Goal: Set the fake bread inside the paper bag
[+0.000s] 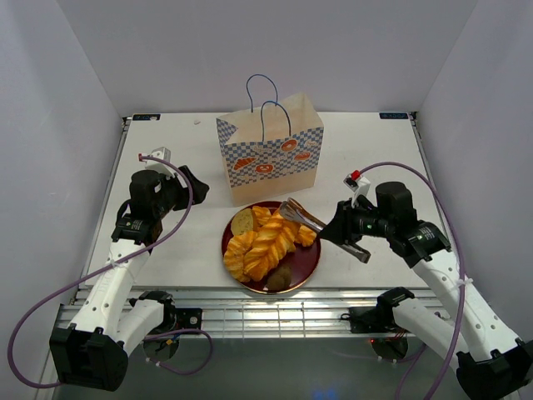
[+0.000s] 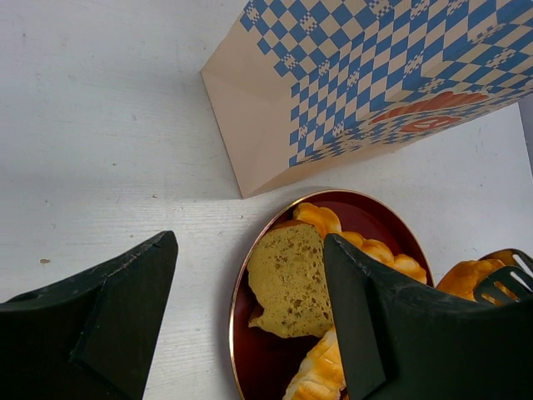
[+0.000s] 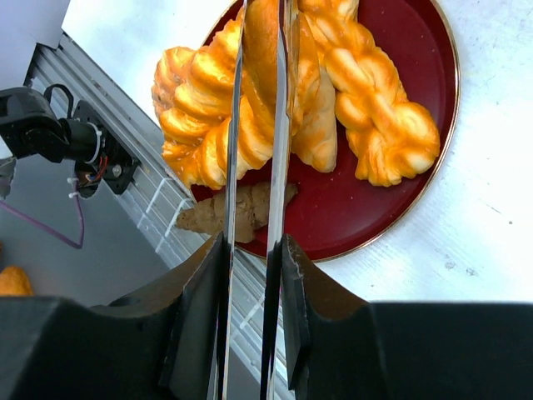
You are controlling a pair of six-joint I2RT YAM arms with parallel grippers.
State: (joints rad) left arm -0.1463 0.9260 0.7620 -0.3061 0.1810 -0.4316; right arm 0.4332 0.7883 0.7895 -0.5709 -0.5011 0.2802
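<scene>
The paper bag point(image 1: 271, 154) point(image 2: 375, 83) stands upright behind a dark red plate point(image 1: 305, 260) point(image 2: 254, 354) point(image 3: 366, 208). The fake bread point(image 1: 262, 243) is piled on it: braided twists point(image 3: 379, 117), a round tan slice point(image 1: 243, 222) point(image 2: 291, 279) and a brown croissant point(image 1: 280, 277) point(image 3: 237, 212). My right gripper point(image 1: 346, 233) point(image 3: 254, 246) is shut on metal tongs point(image 1: 312, 221) point(image 3: 279, 125) point(image 2: 504, 279). Their blades pinch a golden pastry point(image 3: 260, 50) at the top of the pile. My left gripper point(image 1: 190, 185) point(image 2: 250, 242) hovers open and empty left of the plate, near the bag's corner.
White walls close in the table point(image 1: 175, 242) on the left, right and back. The metal rail point(image 1: 275, 312) of the near edge runs just below the plate.
</scene>
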